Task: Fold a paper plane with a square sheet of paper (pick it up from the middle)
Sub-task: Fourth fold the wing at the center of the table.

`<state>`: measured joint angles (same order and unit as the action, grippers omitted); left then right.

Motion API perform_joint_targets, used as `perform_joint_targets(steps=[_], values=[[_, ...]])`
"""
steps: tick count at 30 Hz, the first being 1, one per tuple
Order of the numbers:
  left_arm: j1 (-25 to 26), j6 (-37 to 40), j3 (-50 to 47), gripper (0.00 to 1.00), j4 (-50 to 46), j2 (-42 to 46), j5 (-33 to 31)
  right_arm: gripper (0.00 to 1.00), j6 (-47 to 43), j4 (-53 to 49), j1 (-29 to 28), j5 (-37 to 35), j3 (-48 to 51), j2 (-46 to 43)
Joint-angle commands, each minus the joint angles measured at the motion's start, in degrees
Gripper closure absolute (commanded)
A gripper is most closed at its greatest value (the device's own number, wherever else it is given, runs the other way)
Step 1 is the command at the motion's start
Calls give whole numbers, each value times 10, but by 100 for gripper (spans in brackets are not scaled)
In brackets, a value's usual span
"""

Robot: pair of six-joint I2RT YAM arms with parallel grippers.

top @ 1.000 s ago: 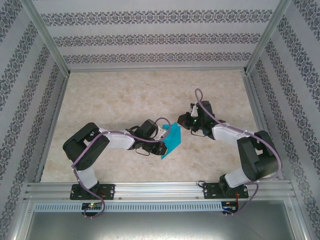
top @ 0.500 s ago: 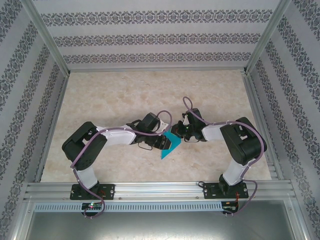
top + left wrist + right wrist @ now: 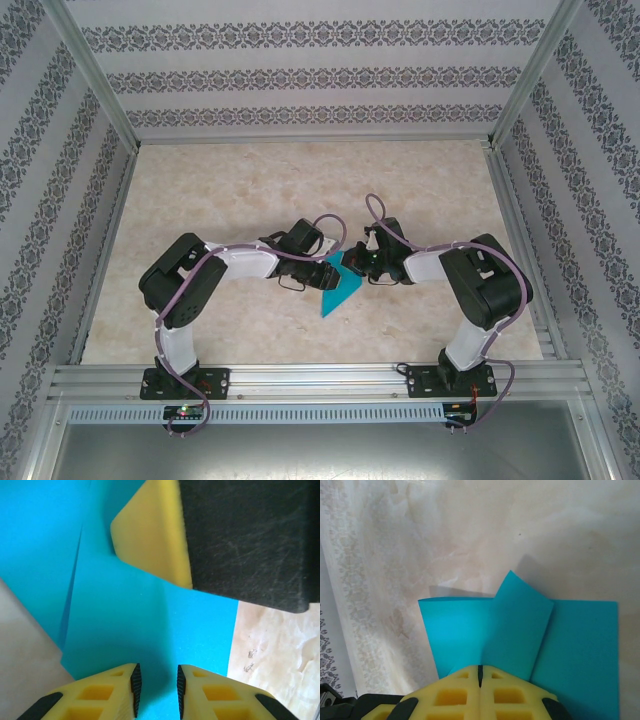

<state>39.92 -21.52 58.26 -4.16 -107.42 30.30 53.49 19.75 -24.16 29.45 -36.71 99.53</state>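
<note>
The square sheet of paper point(image 3: 336, 292) is bright cyan-blue and partly folded, and it sits mid-table between the two arms. In the right wrist view a flap point(image 3: 520, 625) stands up from the sheet point(image 3: 465, 630), meeting the tips of my right gripper point(image 3: 480, 669), which is shut on the paper's near edge. My left gripper point(image 3: 156, 685) is open by a narrow gap with nothing between its pads, and the paper point(image 3: 125, 620) lies just beyond them. One yellow finger point(image 3: 150, 535) of the right gripper rests on the sheet ahead. From above, the left gripper point(image 3: 322, 275) and the right gripper point(image 3: 358, 262) face each other across the paper.
The beige marbled table point(image 3: 250, 190) is bounded by patterned walls at the back and sides. An aluminium rail point(image 3: 320, 380) runs along the near edge, where both arm bases are bolted. The two wrists are close together at the table's middle.
The right gripper came in from the right and shut on the paper's upper edge. The left gripper then opened off the sheet, and its arm shifted slightly right.
</note>
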Motion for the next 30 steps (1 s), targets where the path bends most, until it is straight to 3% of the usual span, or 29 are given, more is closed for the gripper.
perform_joint_targets(steps=[1,8,15,22,30], values=[[-10,20,5,70,-27,-17,-24,100,-1,-7,1,-3,9,-10],[-11,16,9,70,-25,-18,-10,99,-8,-35,11,-6,14,-53],[-11,17,42,62,-59,28,4,86,-21,-76,18,1,26,-106],[-12,51,70,49,-139,80,-39,74,-30,-84,22,17,42,-130],[-14,38,65,47,-164,68,-67,66,-34,-75,30,25,52,-142]])
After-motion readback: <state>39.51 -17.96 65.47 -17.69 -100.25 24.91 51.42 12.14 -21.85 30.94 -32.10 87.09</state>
